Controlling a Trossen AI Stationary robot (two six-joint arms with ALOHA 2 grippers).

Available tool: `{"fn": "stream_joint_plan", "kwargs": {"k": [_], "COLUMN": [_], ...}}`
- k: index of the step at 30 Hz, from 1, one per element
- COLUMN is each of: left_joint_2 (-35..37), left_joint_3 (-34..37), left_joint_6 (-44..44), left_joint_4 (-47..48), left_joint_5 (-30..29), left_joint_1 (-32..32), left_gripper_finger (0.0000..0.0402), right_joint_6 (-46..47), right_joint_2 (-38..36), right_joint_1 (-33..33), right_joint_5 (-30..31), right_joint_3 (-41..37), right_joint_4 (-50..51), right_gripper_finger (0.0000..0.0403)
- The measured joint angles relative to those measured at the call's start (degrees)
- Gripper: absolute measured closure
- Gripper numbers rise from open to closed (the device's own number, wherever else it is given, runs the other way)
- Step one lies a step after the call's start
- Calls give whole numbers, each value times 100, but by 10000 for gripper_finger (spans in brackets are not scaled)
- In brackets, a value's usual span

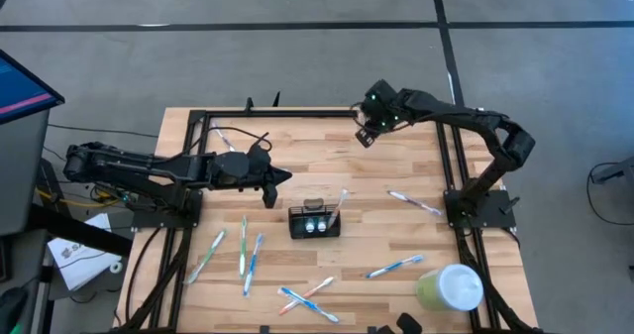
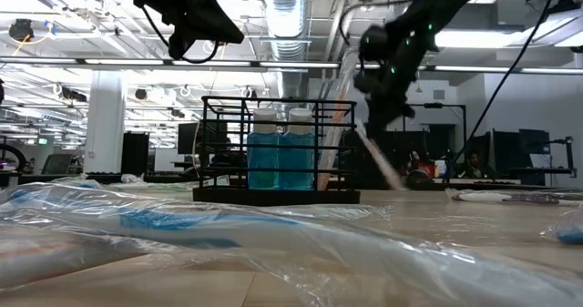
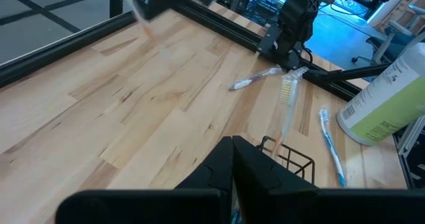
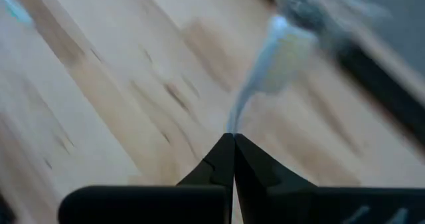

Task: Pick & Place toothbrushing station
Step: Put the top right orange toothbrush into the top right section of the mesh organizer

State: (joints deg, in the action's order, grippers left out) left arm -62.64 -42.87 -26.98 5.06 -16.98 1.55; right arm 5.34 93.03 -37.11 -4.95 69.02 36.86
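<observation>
A grey floor [image 1: 297, 56] crossed by dark lines surrounds the pale wooden bench [image 1: 317, 166], where wrapped toothbrushes [image 1: 248, 255] lie scattered. The toothbrushing station [image 1: 314, 221] stands mid-bench, a green-and-white canister [image 1: 448, 288] at one corner. Left pincer [image 1: 287, 176] is pressed together, empty; right pincer [image 4: 234, 136] is clamped on a toothbrush [image 4: 272, 58].

Toothbrushing station [image 1: 315, 221] between scattered toothbrushes [image 1: 251, 262]

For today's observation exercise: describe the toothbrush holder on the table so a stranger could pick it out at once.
On the wooden table, look near the middle, just ahead of the left end effector. There stands the black wire holder, with one toothbrush standing in it. Every other toothbrush, except the one in the right end effector, lies flat, and the green-and-white canister sits in a corner.
</observation>
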Motion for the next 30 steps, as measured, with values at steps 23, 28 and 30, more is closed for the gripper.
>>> {"fn": "stream_joint_plan", "kwargs": {"k": [23, 28, 30], "left_joint_2": [0, 0, 0], "left_joint_3": [-2, -2, -2], "left_joint_6": [313, 319, 319], "left_joint_4": [-592, -927, -1038], "left_joint_5": [232, 443, 507], "left_joint_1": [-259, -366, -393], "left_gripper_finger": [386, 342, 319], "right_joint_6": [-85, -74, -13], "right_joint_2": [-696, -696, -696], "right_joint_1": [899, 1398, 1574], "right_joint_5": [-759, -769, -785], "right_joint_3": [2154, 2355, 2398], "right_joint_4": [106, 217, 285], "right_gripper_finger": [403, 403, 403]}}
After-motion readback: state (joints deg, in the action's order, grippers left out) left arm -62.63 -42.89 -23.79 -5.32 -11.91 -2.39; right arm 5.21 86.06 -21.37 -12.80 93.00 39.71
